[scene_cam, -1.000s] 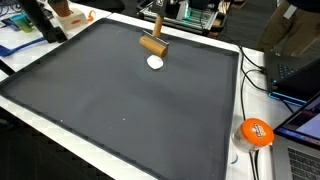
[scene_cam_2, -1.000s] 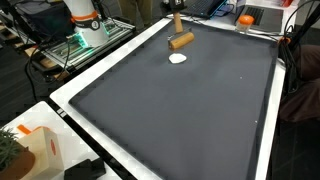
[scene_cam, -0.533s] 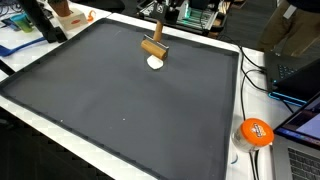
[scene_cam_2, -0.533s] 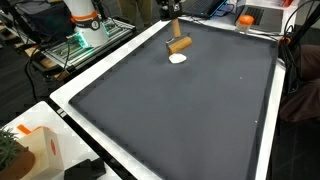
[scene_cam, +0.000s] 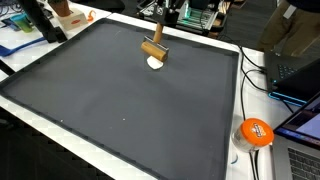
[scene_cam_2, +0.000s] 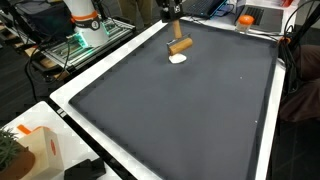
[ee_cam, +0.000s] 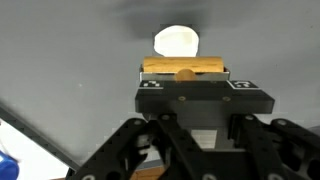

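Observation:
My gripper (scene_cam: 158,14) hangs over the far part of a dark grey mat (scene_cam: 120,100) and is shut on the upright handle of a wooden T-shaped tool (scene_cam: 152,48). The tool's cylindrical head is at the bottom, just above a small white disc (scene_cam: 155,63) that lies on the mat. Both exterior views show this: gripper (scene_cam_2: 173,12), tool (scene_cam_2: 180,44), disc (scene_cam_2: 178,58). In the wrist view the wooden head (ee_cam: 186,68) lies crosswise beyond the black gripper body, with the disc (ee_cam: 176,41) past it. The fingertips are hidden there.
The mat sits on a white-edged table (scene_cam_2: 100,75). An orange round object (scene_cam: 254,132), cables and laptops lie beyond one edge. A robot base (scene_cam_2: 85,25) and cluttered racks stand behind the far edge. A white-orange box (scene_cam_2: 35,150) sits at a near corner.
The gripper has lowered the wooden tool slightly, so its head is closer to the white disc. The disc has not moved.

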Robot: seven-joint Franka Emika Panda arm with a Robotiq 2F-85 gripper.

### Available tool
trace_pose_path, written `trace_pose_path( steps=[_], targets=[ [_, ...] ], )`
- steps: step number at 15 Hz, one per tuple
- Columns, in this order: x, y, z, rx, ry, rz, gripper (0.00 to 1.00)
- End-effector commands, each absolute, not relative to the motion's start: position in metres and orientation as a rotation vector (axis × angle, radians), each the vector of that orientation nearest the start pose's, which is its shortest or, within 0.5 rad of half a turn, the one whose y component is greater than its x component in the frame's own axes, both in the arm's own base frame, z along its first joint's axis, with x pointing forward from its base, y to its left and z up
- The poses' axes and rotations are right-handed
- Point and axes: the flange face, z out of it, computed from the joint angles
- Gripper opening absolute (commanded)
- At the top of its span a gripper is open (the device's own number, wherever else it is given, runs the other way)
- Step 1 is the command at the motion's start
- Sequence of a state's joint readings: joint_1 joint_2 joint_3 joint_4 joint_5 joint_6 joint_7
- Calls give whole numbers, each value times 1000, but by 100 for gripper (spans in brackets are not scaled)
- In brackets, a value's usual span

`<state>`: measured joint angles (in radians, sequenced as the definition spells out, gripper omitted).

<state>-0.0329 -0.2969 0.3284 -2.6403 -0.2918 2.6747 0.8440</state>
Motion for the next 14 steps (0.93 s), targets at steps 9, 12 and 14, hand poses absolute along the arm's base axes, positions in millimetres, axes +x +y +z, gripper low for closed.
trace_pose_path(
  steps=[9,12,14],
  targets=[
    [477,139,438,-3160,402,-326,22],
    [502,141,443,-3148,417,-261,22],
    [518,140,443,-3137,461,-195,22]
  ],
)
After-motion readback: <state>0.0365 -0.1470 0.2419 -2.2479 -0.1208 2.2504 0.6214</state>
